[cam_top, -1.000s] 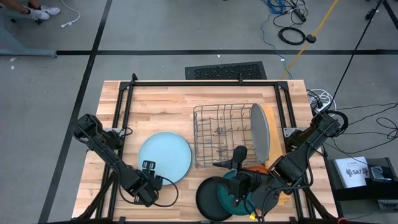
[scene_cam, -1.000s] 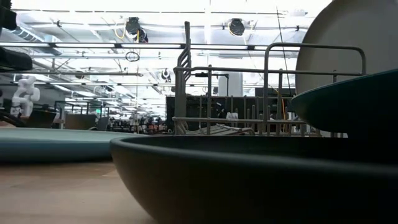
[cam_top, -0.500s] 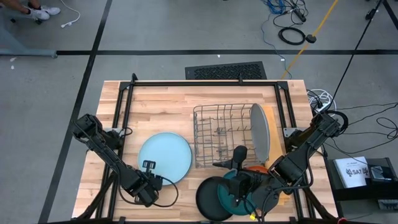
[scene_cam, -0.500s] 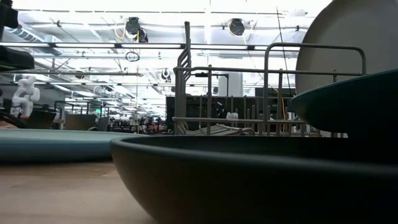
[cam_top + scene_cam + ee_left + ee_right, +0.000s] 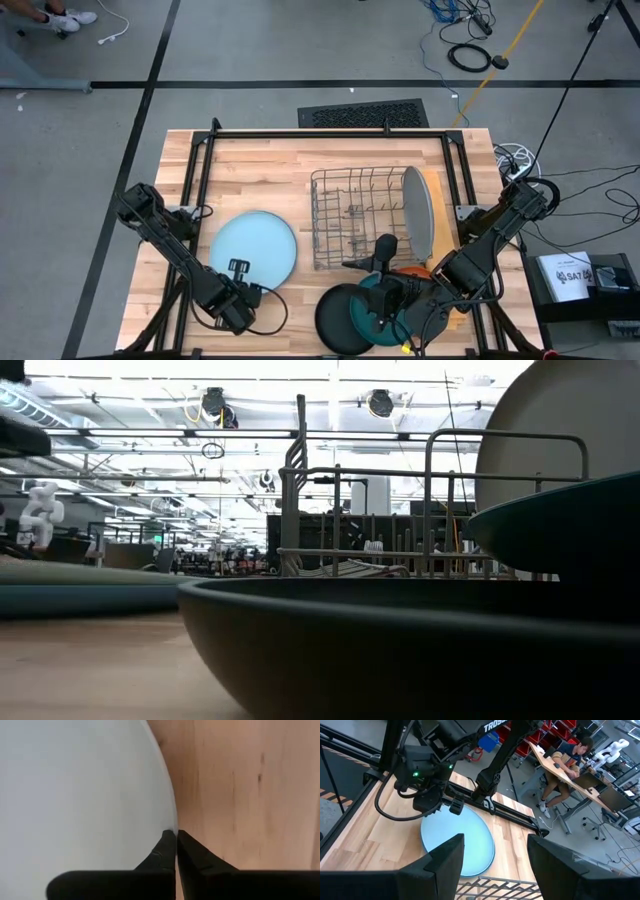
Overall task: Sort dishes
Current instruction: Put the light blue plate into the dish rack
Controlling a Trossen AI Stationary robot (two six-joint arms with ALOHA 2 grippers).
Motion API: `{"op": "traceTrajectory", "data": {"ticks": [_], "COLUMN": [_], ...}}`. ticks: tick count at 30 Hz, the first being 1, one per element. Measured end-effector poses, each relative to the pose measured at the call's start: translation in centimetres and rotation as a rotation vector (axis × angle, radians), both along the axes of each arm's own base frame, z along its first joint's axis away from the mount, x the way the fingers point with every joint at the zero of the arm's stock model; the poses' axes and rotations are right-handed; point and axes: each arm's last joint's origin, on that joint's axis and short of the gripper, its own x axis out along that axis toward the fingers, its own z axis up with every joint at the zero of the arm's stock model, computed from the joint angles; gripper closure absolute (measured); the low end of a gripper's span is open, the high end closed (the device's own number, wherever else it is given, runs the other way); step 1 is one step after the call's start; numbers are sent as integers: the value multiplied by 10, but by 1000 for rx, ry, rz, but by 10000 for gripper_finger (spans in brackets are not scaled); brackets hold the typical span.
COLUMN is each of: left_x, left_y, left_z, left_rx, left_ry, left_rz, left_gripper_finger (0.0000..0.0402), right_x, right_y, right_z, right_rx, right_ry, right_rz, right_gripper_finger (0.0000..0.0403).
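Shifted leftward since the earlier frame, pale blue plate (image 5: 252, 250) lies ahead of left gripper (image 5: 176, 836), clamped on its near rim.

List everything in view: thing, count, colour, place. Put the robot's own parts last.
Pale blue plate: one, on the table's left half, its near rim pinched by the left gripper.
Grey plate: one, on edge at the rack's right end.
Black plate: one, near edge, centre.
Dark teal plate: one, right of the black plate, partly under the right arm.
Orange plate: one, mostly hidden under the right arm.
Wire rack: one, grey, right of centre.
Table: one, light wood.
Person: one, seated at a desk beyond the table.
Left gripper: shut on the pale blue plate.
Right gripper: open, above the table's near right.
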Motion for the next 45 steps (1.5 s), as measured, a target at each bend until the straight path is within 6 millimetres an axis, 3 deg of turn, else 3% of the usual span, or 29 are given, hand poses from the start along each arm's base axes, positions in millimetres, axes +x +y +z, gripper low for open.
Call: {"op": "traceTrajectory", "data": {"ticks": [8,17,25,31,35,39,43,45], "left_x": [3,-2,-25,-46,-51,-39,-10,8], "left_y": [2,16,41,64,73,75,68,66], "left_z": [37,114,181,236,263,275,273,269], "left_rx": [30,-17,-182,-292,-290,-217,-166,-176], "left_ry": [-73,-383,-598,-905,-1145,-1290,-1401,-1455], "left_rz": [39,121,178,191,172,173,142,116], "left_gripper_finger": [401,401,402,402,401,401,401,401], "right_x": [0,0,0,0,-6,-18,-34,-39], "right_y": [0,0,0,0,1,8,16,20], "right_z": [0,0,0,0,1,5,13,15], "right_rx": [0,0,0,-12,-103,-213,-305,-315], "right_ry": [0,0,0,2,-39,-100,-194,-196], "right_rz": [0,0,0,-5,-114,-243,-424,-418], "right_gripper_finger": [193,193,193,193,193,193,193,193]}}
